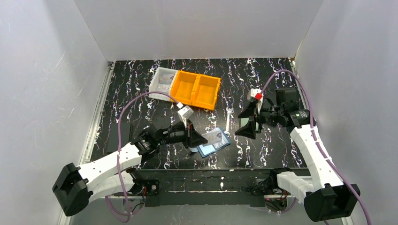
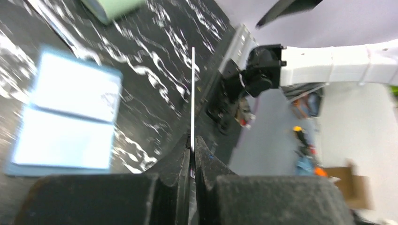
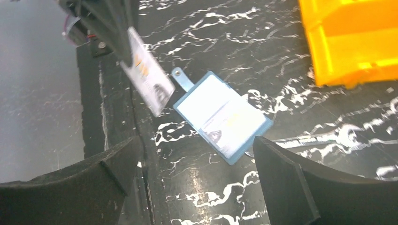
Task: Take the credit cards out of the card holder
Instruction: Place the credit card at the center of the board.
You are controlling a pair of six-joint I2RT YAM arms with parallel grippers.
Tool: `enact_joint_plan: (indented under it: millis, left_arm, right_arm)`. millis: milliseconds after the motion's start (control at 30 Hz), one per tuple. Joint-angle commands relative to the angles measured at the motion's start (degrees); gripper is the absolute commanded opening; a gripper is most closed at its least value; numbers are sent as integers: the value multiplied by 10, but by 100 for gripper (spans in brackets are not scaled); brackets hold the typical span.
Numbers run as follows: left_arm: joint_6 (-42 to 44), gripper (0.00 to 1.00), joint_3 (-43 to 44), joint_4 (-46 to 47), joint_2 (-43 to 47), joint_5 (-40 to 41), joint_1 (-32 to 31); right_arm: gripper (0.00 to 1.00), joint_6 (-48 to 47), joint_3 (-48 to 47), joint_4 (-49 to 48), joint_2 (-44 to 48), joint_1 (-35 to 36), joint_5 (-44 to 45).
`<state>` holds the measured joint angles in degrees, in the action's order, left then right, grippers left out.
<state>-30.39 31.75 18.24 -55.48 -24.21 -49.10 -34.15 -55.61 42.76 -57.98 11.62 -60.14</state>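
Observation:
The blue card holder (image 1: 212, 148) lies open on the black marbled table, its lighter inside up (image 3: 220, 119) (image 2: 65, 117), with a printed credit card still showing in one clear pocket. My left gripper (image 1: 202, 139) (image 2: 192, 140) is shut on one pale credit card (image 3: 148, 79), held above the holder; the left wrist view shows this card edge-on (image 2: 193, 93). My right gripper (image 1: 248, 123) (image 3: 197, 159) hangs open to the right of the holder, with nothing between its fingers.
An orange two-compartment bin (image 1: 195, 89) (image 3: 352, 37) and a clear box (image 1: 162, 79) stand at the back. A metal wrench (image 1: 228, 119) (image 3: 319, 138) lies right of the holder. A grey-green wallet (image 2: 112, 7) lies beyond it.

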Motion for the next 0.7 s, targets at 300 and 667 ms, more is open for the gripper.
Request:
enact_joint_plan:
  millis: [300, 667]
  left_arm:
    - [-140, 0, 62, -84, -203, -168, 18]
    - [-133, 0, 146, -92, -371, -208, 14]
  right_arm:
    - [98, 140, 33, -129, 30, -46, 54]
    - [98, 145, 53, -150, 25, -54, 60]
